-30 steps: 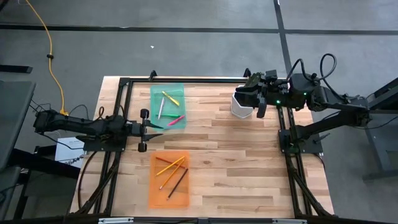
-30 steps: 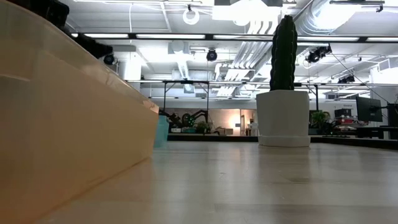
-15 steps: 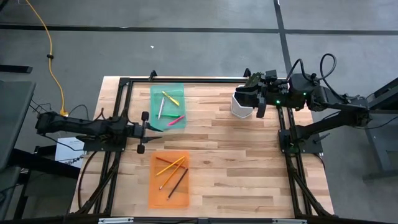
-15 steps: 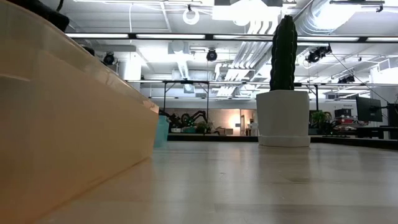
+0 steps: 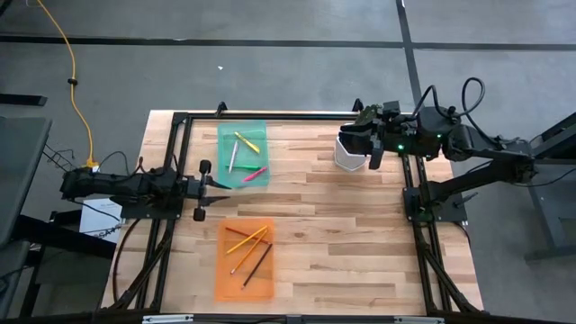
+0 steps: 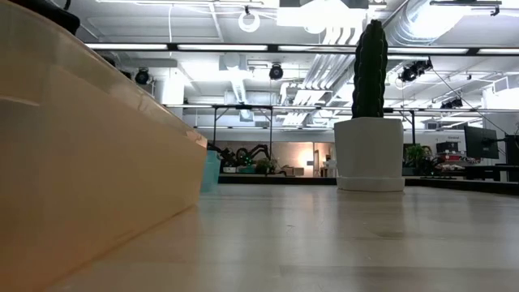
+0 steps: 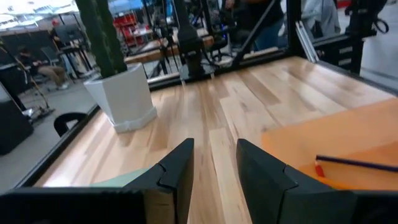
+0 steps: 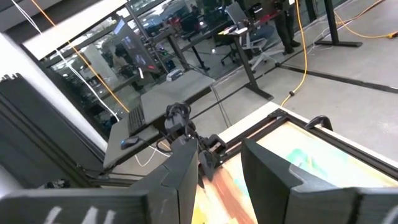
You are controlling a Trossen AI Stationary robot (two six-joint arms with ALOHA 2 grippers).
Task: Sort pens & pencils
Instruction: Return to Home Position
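Pencils and pens lie in their bins, and neither gripper holds any of them. The left gripper hangs over the left side of the table, level with the gap between the two bins and pointing toward the table's middle. Its jaws are partly open with nothing between them. The left wrist view shows bare wood in the gap of the left gripper. The right gripper sits at the far right part of the table, just beside a white pot. Its jaws stand apart and hold nothing, as the right wrist view confirms.

The orange bin lies on the near side of the left gripper. In it the four pencils lie loosely crossed: a yellow-orange one, an orange one, a red one and a dark one. In the left wrist view the dark pencil rests on the orange bin.

The green bin lies on the far side of the left gripper. A yellow pen, a whitish pen and a magenta pen show in it, and I can make out a green one against the bin.

In the low view the orange bin's wall fills the left side. The white pot stands beyond it on the table and holds a tall cactus.
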